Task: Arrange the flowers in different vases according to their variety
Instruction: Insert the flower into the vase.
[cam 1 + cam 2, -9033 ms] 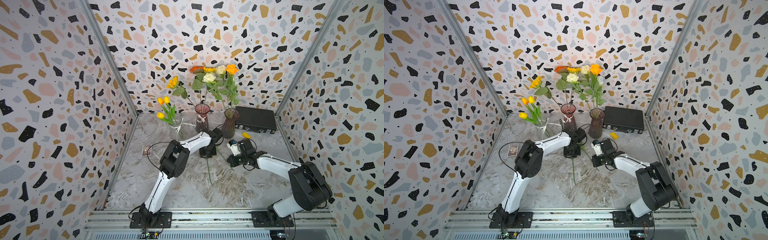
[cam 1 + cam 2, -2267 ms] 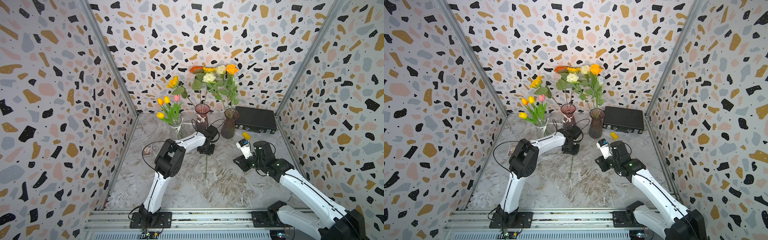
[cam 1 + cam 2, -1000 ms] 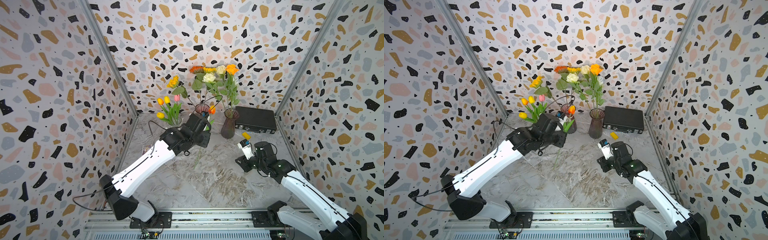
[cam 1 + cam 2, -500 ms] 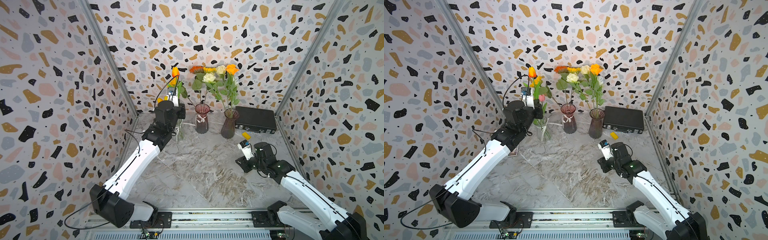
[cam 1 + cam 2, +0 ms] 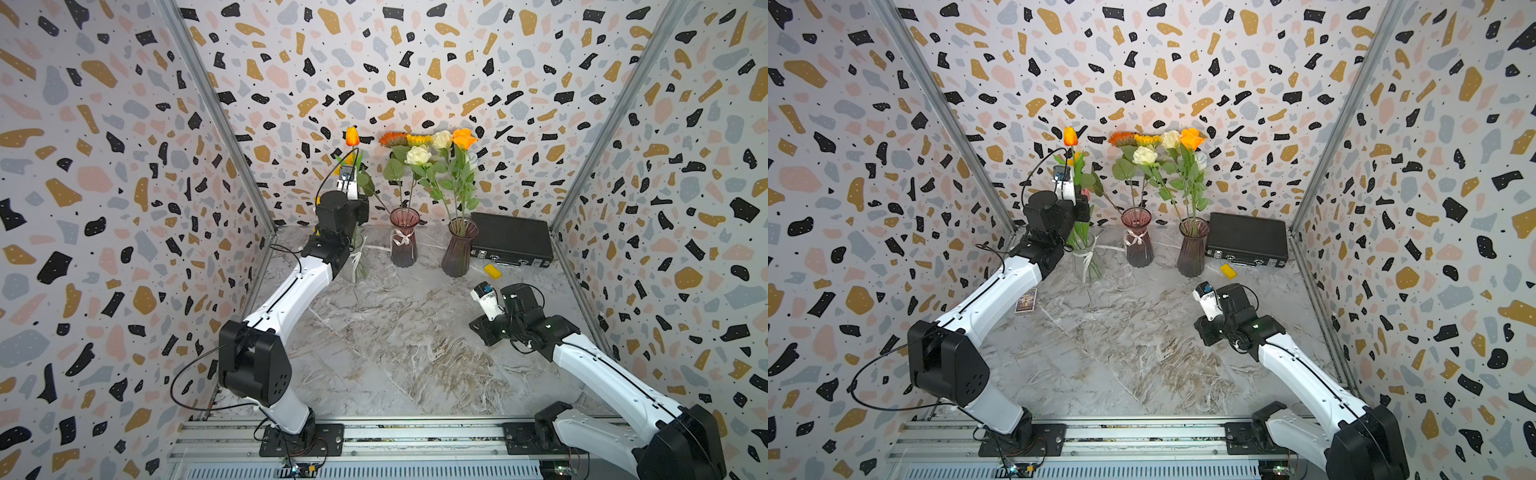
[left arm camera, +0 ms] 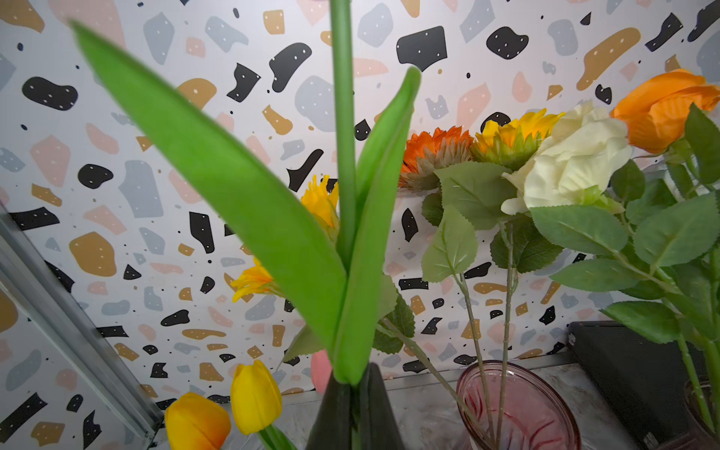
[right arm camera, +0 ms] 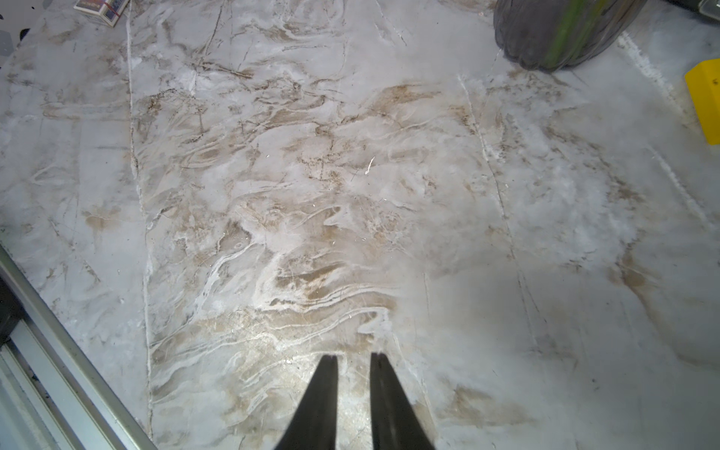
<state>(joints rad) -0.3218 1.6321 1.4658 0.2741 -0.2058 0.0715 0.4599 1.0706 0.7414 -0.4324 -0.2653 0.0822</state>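
Currently the left gripper is raised at the back left of the table. Its jaws are pressed together on the green stem of an orange tulip, just under the leaves. The tulip stands upright, its bloom above all the other flowers, directly over the clear vase. Whether the stem end has entered the vase mouth cannot be told, because the arm hides it. Yellow tulips are in that clear vase.

The pink vase with bow holds the sunflowers, and the darker ribbed vase holds the roses.

The right gripper hovers low over bare marble near the front right. Its jaws stand a little apart with nothing between them.

Also on the table:
- a black case at the back right
- a yellow block just in front of the case
- a small card box beside the left arm
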